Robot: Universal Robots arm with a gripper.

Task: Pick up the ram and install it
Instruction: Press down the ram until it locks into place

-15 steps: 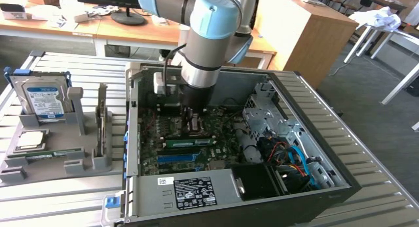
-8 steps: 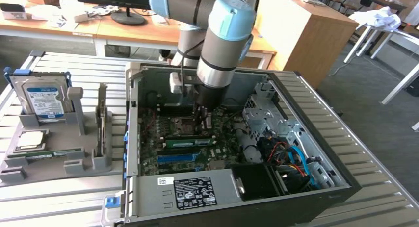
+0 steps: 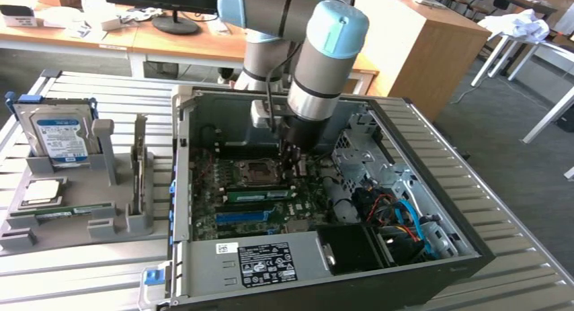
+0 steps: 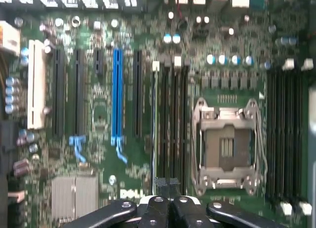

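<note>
Ram [image 3: 258,195] stands upright in a slot on the motherboard [image 4: 103,114], just beside the empty processor socket [image 4: 227,149]. Hand [image 3: 294,164], fingers pressed together and pinching nothing visible, hangs over the motherboard just beside the ram.

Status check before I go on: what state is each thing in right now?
Pincer: shut, low over the motherboard.
Ram: standing in a slot beside the socket; latched or not, cannot tell.
Socket: empty.
Case: lying flat, side open.
Hard drive: upright in its holder, outside the case.
</note>
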